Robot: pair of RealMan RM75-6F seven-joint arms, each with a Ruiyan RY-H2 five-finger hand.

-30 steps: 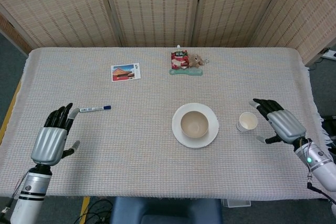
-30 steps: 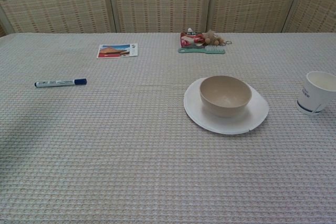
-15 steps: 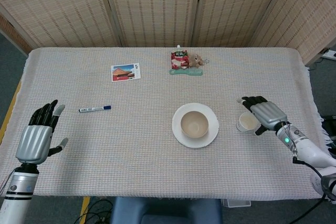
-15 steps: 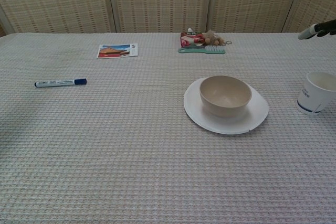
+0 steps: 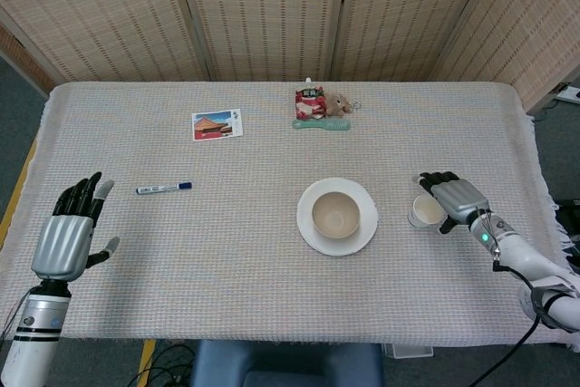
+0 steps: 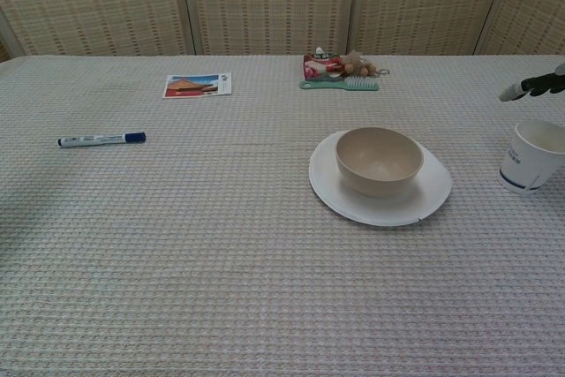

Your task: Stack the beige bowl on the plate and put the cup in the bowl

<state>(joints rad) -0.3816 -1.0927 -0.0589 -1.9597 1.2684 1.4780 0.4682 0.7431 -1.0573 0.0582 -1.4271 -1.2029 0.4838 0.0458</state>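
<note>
**Right hand poised over the cup, bowl already on the plate**

The right hand is hovering over the cup, its dark fingers spread above the rim and holding nothing; whether any finger is touching the cup cannot be told. The cup is standing upright on the counter, just beneath and slightly to the inner side of that hand. Further inward from the right hand, the beige bowl is sitting on the plate, well apart from the cup.

The left hand is hanging near the counter's left edge with its fingers apart and nothing in it. A pen is lying just beyond and inward of this hand, not touching it. Farther off, toward the counter's back, a postcard is lying flat, and a small cluster of a red packet, a plush toy and a green brush is resting near the back middle.
</note>
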